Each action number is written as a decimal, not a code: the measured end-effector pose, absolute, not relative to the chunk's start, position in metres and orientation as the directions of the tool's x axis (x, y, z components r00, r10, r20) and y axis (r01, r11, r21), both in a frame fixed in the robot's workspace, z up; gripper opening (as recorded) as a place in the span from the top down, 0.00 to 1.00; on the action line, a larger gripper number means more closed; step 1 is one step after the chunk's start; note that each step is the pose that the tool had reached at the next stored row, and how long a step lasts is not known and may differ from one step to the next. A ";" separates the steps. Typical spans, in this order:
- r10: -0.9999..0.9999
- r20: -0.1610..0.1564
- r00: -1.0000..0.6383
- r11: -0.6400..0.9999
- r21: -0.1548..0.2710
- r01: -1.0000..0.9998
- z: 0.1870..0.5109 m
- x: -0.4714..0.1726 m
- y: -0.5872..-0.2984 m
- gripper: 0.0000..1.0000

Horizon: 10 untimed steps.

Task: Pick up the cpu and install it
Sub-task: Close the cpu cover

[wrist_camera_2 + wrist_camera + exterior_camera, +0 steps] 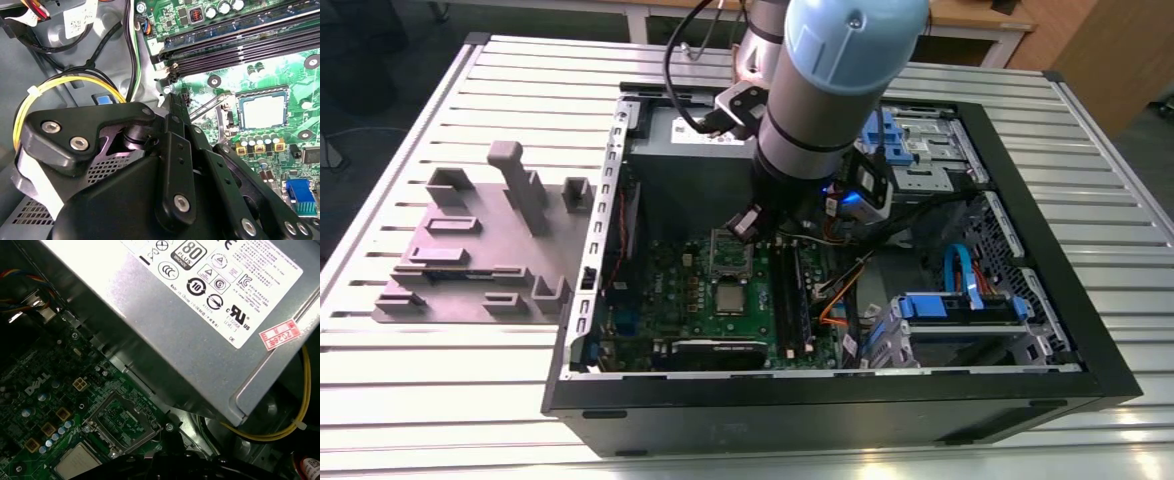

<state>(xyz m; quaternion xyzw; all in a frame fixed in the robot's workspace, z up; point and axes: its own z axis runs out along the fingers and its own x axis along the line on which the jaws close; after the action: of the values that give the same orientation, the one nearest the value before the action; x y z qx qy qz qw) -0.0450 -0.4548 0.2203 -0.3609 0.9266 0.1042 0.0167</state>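
Note:
The cpu [730, 297] is a small silver square lying flat in its socket on the green motherboard [660, 300] inside the open computer case. It also shows in both wrist views [263, 111] [79, 463]. The silver hinged frame [727, 254] stands open just behind it, with its opening [122, 422] facing up. My gripper [747, 224] hangs from the arm over that frame, a little above and behind the cpu, with nothing seen in it. Its black linkage [172, 150] covers the near part of the board.
The large grey power supply box [200, 315] with a white label sits close behind the socket. Memory slots [240, 45] run beside it, and yellow cables [65, 85] loop near my wrist. Blue drive brackets [961, 300] are at the exterior view's right, a grey fixture plate [480, 250] at its left.

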 end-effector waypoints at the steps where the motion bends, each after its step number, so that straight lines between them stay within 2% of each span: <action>1: -0.666 -0.104 -0.739 0.718 0.179 -0.672 0.220 -0.045 -0.455 0.89; 10: -0.666 -0.100 -0.739 0.720 0.173 -0.672 0.225 -0.046 -0.455 0.89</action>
<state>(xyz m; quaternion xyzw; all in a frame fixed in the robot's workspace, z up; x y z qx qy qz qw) -0.0461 -0.4548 0.2246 -0.3609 0.9271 0.0995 0.0151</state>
